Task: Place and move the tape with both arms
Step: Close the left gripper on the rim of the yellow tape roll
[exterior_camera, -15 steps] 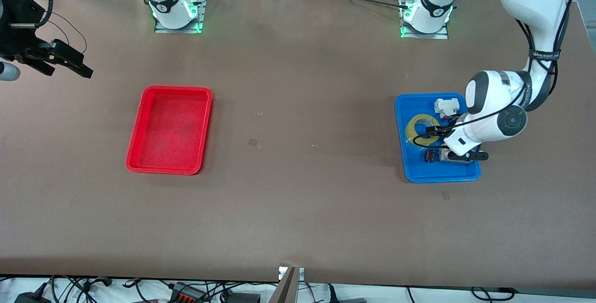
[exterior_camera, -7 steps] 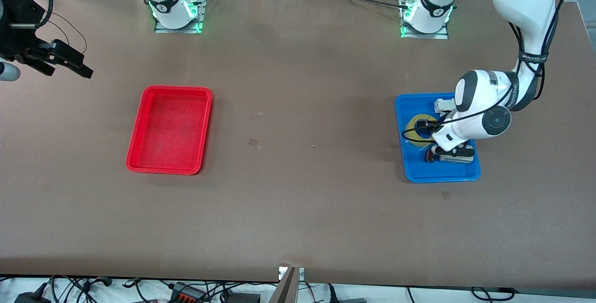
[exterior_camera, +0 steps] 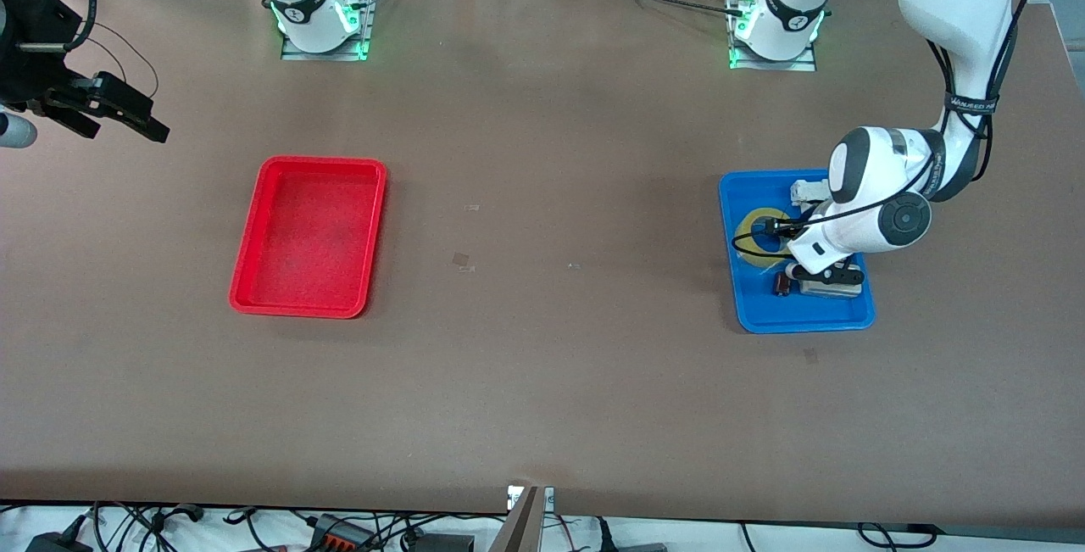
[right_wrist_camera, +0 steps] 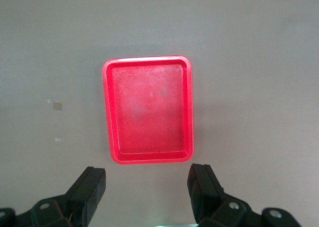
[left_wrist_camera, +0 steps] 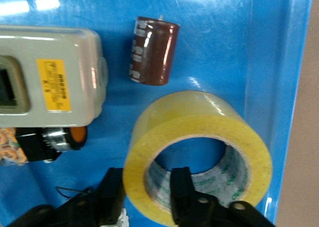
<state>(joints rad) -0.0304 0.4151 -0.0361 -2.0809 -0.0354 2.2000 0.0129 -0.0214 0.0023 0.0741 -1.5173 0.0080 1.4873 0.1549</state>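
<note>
Tape (left_wrist_camera: 199, 152): yellowish translucent roll, wide round hole, lying flat in blue tray (exterior_camera: 754, 319) at left arm's end of table. Left gripper (left_wrist_camera: 147, 194) straddles its wall: 1 finger inside hole, 1 outside.

Yellow tape (left_wrist_camera: 199, 137) (translucent), blue tray (exterior_camera: 754, 319), red tray (exterior_camera: 308, 236)

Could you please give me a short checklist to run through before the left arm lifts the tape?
1. Left pincer straddles the tape wall, one finger inside the hole, one outside: ok.
2. Firm grip on the wall: cannot tell.
3. Tape lies flat in the blue tray: ok.
4. Brown cylinder and grey box sit apart from the tape: ok.
5. Red tray has nothing in it: ok.
6. Right pincer open, waiting over the table's edge: ok.
</note>
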